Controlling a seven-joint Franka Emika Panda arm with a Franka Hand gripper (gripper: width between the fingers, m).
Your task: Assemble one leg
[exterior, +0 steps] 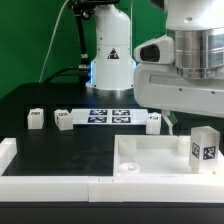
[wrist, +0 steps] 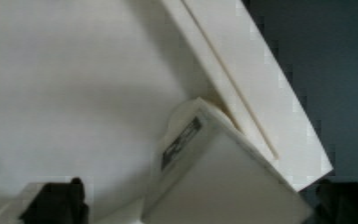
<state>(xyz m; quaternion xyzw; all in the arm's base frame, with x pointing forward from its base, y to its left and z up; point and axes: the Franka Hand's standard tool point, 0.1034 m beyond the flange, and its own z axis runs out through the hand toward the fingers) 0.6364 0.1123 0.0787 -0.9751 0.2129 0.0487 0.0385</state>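
One leg, a small white block with a black-and-white tag, stands on the large white square piece near its rim, at the exterior view's right. My gripper hangs just above it. In the wrist view the leg lies between the two dark fingertips with a gap on each side. The gripper is open and not touching it. Three more legs stand on the black table, two at the left and one behind the square piece.
The marker board lies at the back middle in front of the robot base. A white rail runs along the front and left edges of the table. The square piece's raised rim runs beside the leg.
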